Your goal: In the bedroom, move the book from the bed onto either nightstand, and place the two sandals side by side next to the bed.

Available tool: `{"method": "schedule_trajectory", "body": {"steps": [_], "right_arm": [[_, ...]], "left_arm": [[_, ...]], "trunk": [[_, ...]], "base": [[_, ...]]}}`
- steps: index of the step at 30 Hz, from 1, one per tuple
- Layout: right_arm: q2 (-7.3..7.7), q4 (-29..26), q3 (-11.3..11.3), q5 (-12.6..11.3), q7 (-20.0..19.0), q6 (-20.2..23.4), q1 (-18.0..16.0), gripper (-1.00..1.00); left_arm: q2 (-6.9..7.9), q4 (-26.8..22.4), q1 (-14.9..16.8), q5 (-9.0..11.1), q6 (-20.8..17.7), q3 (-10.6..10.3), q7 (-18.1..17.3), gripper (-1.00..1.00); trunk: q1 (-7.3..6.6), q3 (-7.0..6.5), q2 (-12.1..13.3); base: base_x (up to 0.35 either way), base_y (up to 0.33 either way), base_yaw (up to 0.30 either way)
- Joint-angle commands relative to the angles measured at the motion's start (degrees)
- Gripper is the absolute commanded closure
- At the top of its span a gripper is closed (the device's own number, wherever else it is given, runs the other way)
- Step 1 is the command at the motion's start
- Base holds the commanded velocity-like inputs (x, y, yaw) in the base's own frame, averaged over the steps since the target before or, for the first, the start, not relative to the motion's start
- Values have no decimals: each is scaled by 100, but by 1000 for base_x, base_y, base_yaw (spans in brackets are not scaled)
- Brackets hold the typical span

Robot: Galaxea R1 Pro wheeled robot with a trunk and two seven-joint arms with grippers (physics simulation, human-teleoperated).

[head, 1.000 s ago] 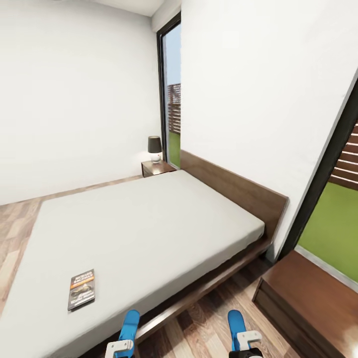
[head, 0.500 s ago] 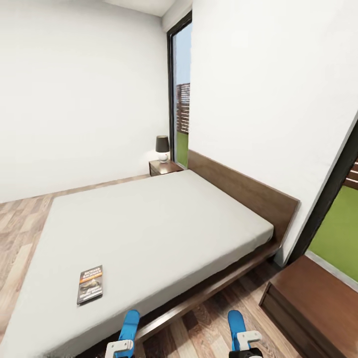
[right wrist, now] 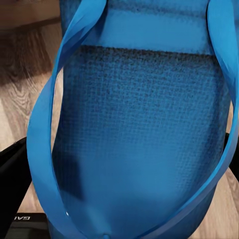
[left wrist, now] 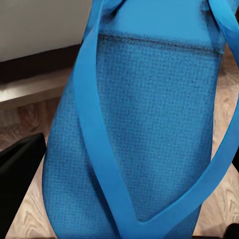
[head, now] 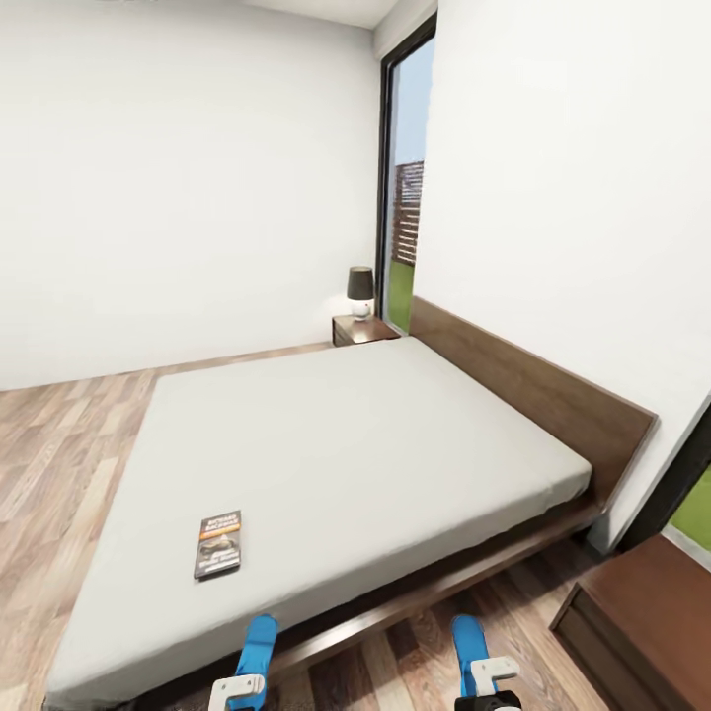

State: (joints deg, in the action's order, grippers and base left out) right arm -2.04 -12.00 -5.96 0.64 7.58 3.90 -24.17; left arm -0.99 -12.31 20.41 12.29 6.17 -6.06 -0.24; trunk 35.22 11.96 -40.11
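Note:
A small dark book [head: 218,544] with an orange band lies flat on the bed's [head: 346,444] light-grey mattress, near its front edge. Low in the head view, my left gripper [head: 239,687] is shut on a bright blue sandal [head: 259,640] that sticks up ahead of it. My right gripper [head: 491,683] is shut on the other sandal [head: 468,638] in the same way. Both sandals hang over the wood floor just short of the bed frame. Each wrist view has a sandal sole with its straps close up, left [left wrist: 149,124] and right [right wrist: 144,124], with a black finger [left wrist: 20,174] beside it.
One dark wooden nightstand [head: 363,329] with a small lamp [head: 360,289] stands at the far side of the headboard. The other nightstand [head: 642,612] is at the lower right, close to me. Tall windows flank the headboard wall. Wood floor runs along the bed's left side.
The camera has swung left, so bed, book and far nightstand sit further right in the picture and less of the near nightstand shows. Both grippers still hold their sandals.

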Motion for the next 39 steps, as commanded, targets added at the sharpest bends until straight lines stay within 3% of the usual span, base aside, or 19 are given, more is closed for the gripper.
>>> {"method": "schedule_trajectory", "body": {"steps": [1, 39], "right_arm": [[2, -13, -46, 6, 33, 41, 0, 100], [17, -13, -38, 6, 33, 41, 0, 100]], "left_arm": [[2, 10, 7, 48, 24, -54, 42, 100], [2, 10, -44, 46, 109, -54, -4, 100]], "trunk": [[1, 11, -7], [1, 113, -7]], "base": [[0, 0, 265], [0, 0, 259]]}}
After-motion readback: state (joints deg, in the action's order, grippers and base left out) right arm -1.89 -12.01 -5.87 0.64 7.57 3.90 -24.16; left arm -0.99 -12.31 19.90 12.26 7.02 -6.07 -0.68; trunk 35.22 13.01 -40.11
